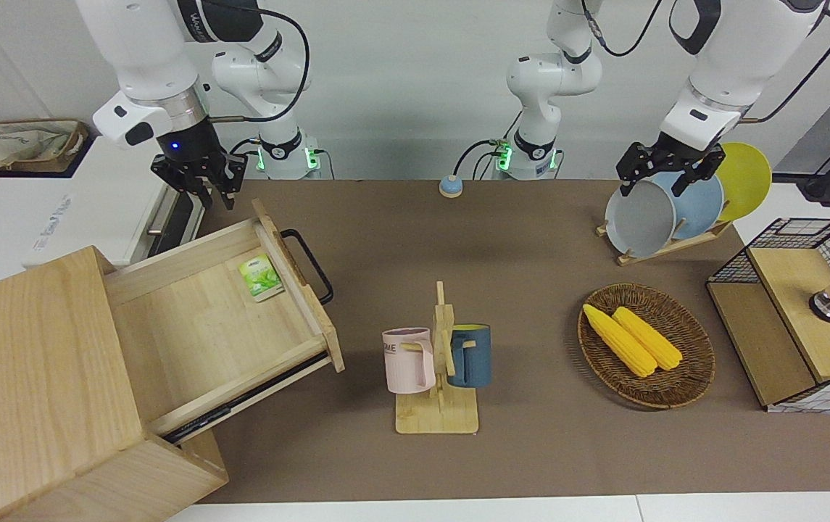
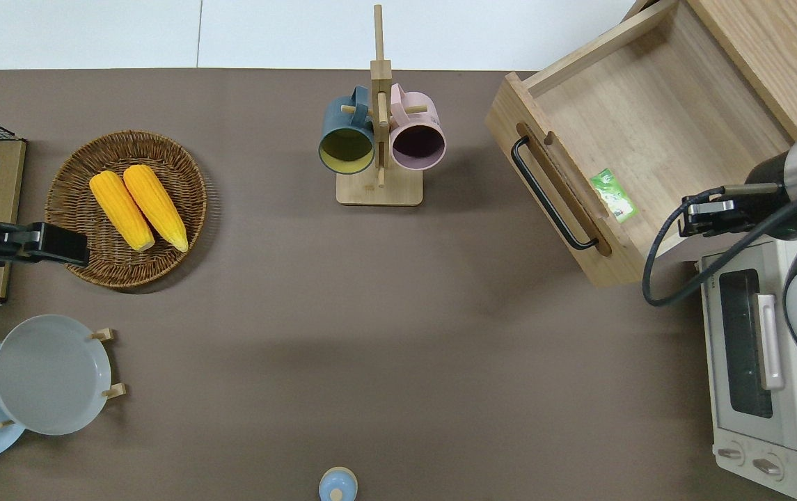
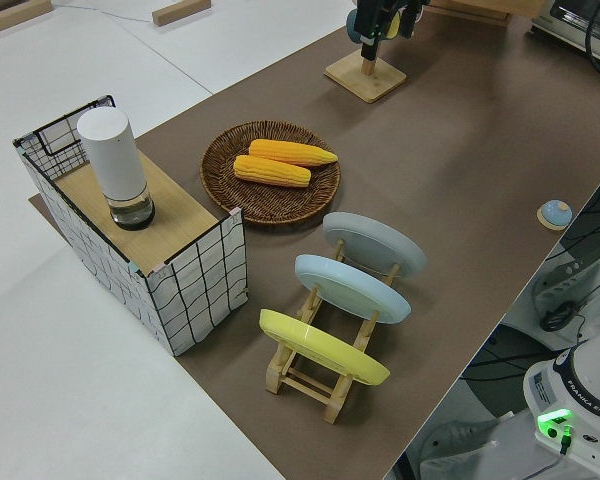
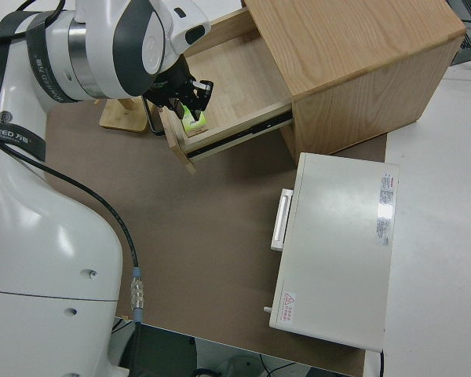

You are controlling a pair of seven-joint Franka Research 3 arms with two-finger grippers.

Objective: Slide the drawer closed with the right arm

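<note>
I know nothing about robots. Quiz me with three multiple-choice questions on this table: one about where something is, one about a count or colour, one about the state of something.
1. Where is the small green packet?
A. in the open drawer
B. in the wicker basket
C. on the toaster oven

2. How many corn cobs lie in the basket?
A. one
B. two
C. four

3. What state is the drawer in?
A. shut flush
B. pulled out
C. lifted off the cabinet

Answers:
1. A, the green packet lies on the floor of the drawer, just inside its front panel.
2. B, two yellow corn cobs lie side by side in the wicker basket.
3. B, the drawer sticks out of the cabinet with its inside showing, and the right gripper hangs by its corner, not on the handle.
</note>
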